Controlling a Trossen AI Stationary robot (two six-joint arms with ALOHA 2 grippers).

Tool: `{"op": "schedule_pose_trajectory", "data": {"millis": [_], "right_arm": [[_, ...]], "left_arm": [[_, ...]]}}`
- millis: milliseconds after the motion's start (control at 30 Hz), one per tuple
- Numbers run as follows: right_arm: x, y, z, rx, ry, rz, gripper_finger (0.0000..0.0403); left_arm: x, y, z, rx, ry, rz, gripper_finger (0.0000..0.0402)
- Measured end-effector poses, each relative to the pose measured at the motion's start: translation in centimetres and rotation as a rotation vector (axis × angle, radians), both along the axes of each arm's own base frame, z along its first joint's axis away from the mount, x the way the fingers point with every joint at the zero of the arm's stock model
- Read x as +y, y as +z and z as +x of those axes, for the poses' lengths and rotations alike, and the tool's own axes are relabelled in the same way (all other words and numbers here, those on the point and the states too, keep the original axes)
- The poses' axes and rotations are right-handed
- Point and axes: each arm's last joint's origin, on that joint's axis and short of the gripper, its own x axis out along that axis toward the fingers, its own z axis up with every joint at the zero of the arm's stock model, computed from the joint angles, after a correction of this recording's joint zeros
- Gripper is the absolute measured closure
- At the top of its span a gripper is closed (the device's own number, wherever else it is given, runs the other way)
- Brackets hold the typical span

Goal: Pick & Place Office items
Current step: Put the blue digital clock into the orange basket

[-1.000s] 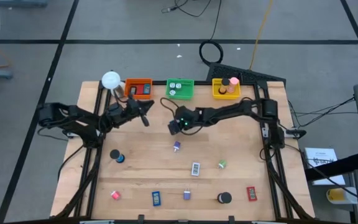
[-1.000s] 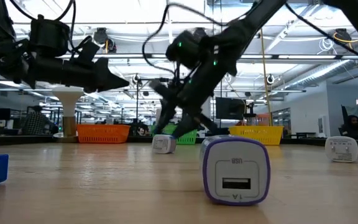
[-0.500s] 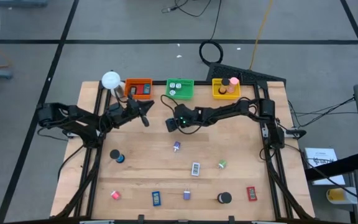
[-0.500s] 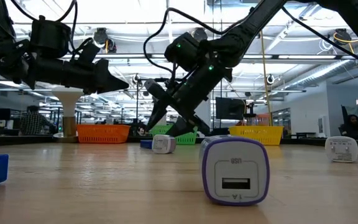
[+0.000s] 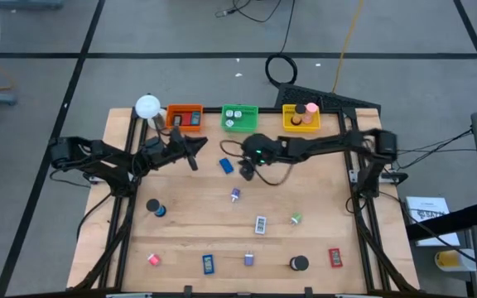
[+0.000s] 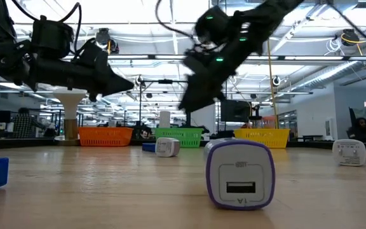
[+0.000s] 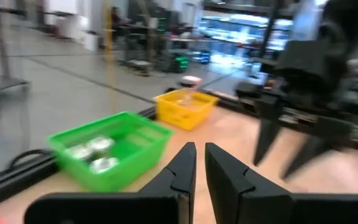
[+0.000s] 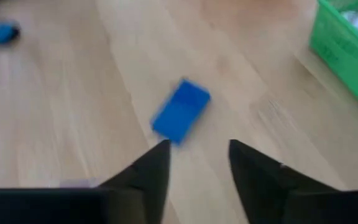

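- Left gripper [image 5: 195, 154] waits at the table's ten o'clock, fingers together, empty.
- Blue block [image 5: 226, 165] lies loose at eleven o'clock.
- Right gripper [image 5: 247, 171], fingers apart, empty, hangs just beside it; a careless approach could knock the block away.

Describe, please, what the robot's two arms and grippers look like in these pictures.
Both arms are dark, nearly black, jointed links with black cables looping beside them. The right arm shows small green lights near its wrist. The left gripper ends in two slim, dark, pointed fingers. The right gripper has two dark, wedge-shaped fingers. No markings are legible on either.
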Motion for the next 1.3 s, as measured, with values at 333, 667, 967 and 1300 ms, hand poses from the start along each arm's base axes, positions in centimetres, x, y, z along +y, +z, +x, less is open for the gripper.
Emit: {"op": "schedule_pose_trajectory", "data": {"millis": [333, 667, 967, 1300], "right_arm": [[-0.8, -2.1, -8.9, -0.134, 0.015, -0.162, 0.0396], [0.0, -4.4, -15.4, -0.238, -0.005, -0.246, 0.0387], [0.9, -4.8, -18.3, -0.341, -0.011, -0.278, 0.0399], [1.4, -4.5, -18.7, -0.417, 0.07, -0.282, 0.0401]], "left_arm": [[-1.0, 1.1, 3.6, 0.015, 0.023, -0.327, 0.0365], [-3.9, 5.7, 8.6, 0.399, 0.228, -0.599, 0.0389], [-6.8, 5.4, 11.7, 0.414, 0.375, -0.852, 0.0293], [-6.5, 2.1, 16.3, 0.533, 0.601, -0.887, 0.0166]]}}
